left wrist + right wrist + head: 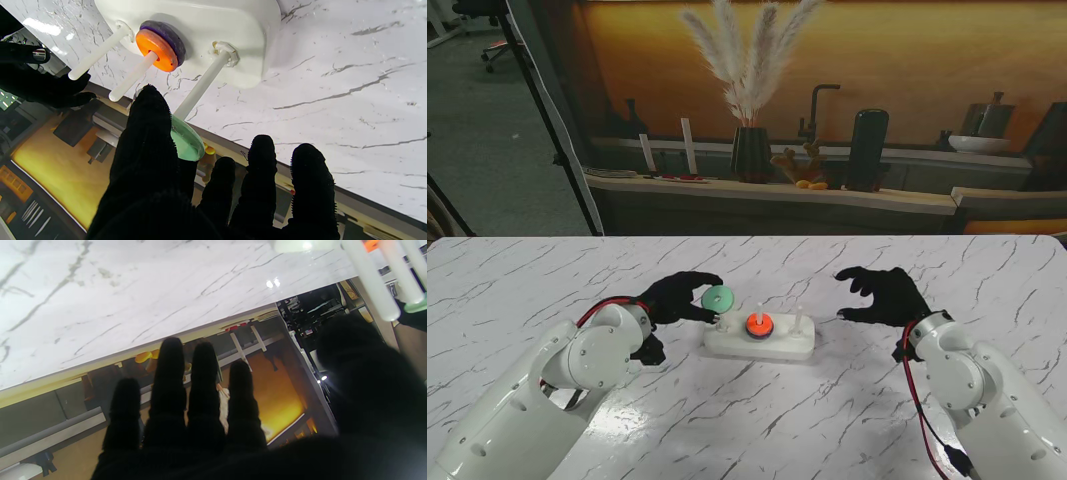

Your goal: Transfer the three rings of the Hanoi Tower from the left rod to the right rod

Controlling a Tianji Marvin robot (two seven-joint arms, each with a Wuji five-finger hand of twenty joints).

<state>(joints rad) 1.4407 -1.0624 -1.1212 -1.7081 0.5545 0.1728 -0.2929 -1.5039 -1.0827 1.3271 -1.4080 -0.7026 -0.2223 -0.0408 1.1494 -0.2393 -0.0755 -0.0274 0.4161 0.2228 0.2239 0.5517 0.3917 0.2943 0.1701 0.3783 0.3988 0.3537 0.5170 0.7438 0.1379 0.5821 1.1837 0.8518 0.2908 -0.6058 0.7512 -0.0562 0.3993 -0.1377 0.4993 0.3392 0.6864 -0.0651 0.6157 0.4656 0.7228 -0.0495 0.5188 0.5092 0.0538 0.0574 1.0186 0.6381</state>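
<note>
Green ring pinched in left hand, thumb against one face and a finger on the rim; ring is lifted and tilted over the left end of the white base. In the left wrist view the left rod runs up to the ring's edge; I cannot tell whether the ring is threaded on the tip or just clear of it. Orange ring sits on the middle rod over a purple ring, both down on the base. Right rod is bare.

Judgement: green is the smallest, so the two larger ones were put on the middle rod before it, and the middle rod is its likely destination. The edge pinch leaves the centre hole open for threading.

Right hand holds nothing, fingers spread and curled, hovering near the right end of the base, toward the table's right edge; probably waiting for a handover or to steady the base.

Risk: the tilted ring could catch on a rod tip.
</note>
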